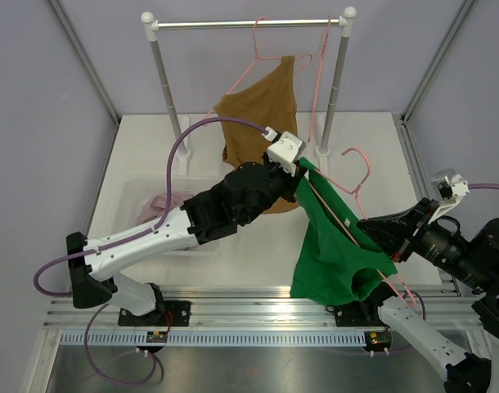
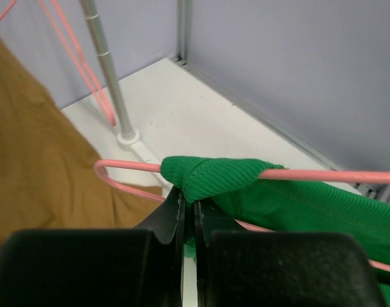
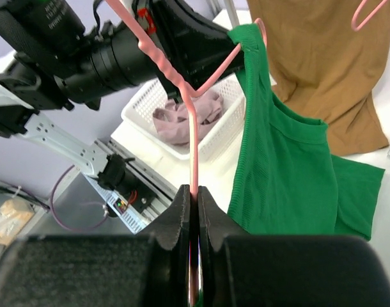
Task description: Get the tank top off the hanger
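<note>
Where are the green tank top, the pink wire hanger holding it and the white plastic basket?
Green tank top [image 1: 331, 254]: top external view, middle of its body.
Pink wire hanger [image 3: 194, 150]: right wrist view, its straight vertical stretch.
White plastic basket [image 3: 214, 142]: right wrist view, its near wall.

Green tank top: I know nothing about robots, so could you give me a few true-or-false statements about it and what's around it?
1. The left gripper pinches the green tank top by its strap. True.
2. The right gripper is open and empty. False: it is shut on the pink hanger.
3. The green tank top hangs on the rack. False: the arms hold it off the rack; the brown tank top hangs there.
4. The white basket holds pinkish cloth. True.
</note>
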